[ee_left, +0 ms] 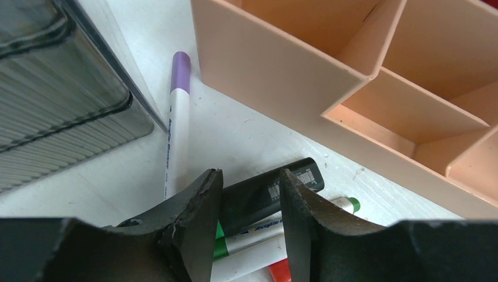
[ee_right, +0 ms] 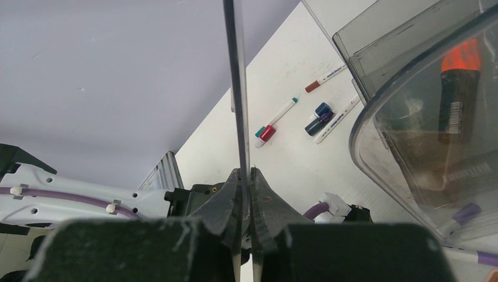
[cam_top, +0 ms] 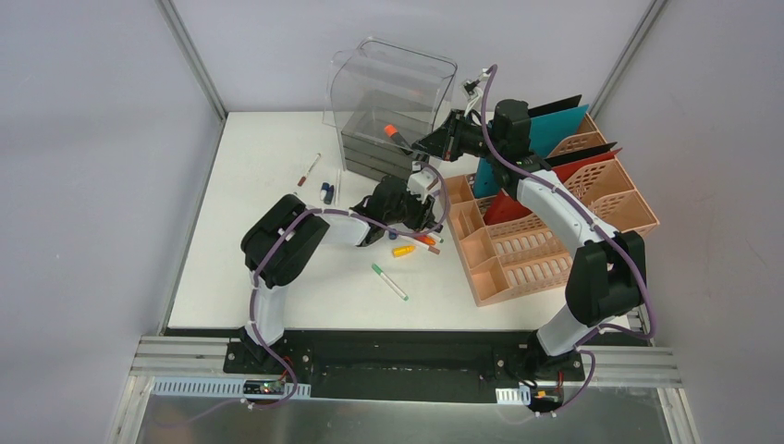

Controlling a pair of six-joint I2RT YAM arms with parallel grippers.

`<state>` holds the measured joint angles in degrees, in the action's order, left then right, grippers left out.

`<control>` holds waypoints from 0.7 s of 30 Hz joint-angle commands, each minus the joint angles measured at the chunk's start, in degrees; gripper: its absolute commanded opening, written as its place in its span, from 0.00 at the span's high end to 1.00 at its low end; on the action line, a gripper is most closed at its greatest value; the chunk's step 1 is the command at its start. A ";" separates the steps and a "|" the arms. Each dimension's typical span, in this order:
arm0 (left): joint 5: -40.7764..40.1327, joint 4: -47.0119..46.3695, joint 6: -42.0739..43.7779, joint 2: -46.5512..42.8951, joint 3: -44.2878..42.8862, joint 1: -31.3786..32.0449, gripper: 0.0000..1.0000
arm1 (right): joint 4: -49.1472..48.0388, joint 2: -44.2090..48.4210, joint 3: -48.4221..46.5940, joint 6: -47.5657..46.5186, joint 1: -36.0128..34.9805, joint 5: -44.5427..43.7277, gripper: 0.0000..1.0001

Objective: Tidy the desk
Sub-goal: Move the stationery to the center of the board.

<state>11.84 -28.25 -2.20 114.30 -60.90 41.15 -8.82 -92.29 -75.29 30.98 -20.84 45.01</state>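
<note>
Left gripper [ee_left: 249,177] fingers narrow, closing on both sides of black marker [ee_left: 296,176], which lies on desk [cam_top: 250,250] just beside rack [ee_left: 276,76]. Confirm firm grip, then lift straight, or green marker [ee_left: 351,205] beneath may drag. Right gripper [ee_right: 245,179] pinched shut on clear panel [ee_right: 235,88].

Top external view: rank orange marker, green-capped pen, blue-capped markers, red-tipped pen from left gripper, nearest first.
From the left gripper:
1. orange marker, just on its near side.
2. green-capped pen, nearer the front edge.
3. blue-capped markers, out to the left.
4. red-tipped pen, farther left and back.
</note>
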 commanded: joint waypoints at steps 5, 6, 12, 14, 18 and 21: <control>-2.51 2.45 -2.71 1.61 -2.44 -0.36 0.59 | -1.48 4.11 -0.08 0.47 0.45 0.95 0.95; -2.58 2.54 -2.73 1.62 -2.53 -0.37 0.59 | -1.49 4.17 -0.03 0.35 0.45 0.95 0.95; -4.06 3.71 -2.92 0.95 -2.12 -0.37 0.63 | -1.46 4.31 0.01 0.36 0.39 1.04 0.95; -4.36 4.06 -3.38 0.29 -1.31 -0.32 0.63 | -1.46 4.38 0.01 0.39 0.45 1.08 0.95; -5.43 5.20 -4.66 -2.28 1.82 -0.28 0.64 | -1.52 4.36 -0.03 0.39 0.42 1.13 0.95; -6.89 6.23 -5.82 -4.79 4.26 -0.12 0.64 | -1.55 4.25 -0.02 0.46 0.43 1.22 0.95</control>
<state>7.51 -25.23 -5.78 114.13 -60.03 41.17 -8.82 -91.98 -75.26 30.98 -20.80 45.01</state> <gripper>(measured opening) 0.363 0.065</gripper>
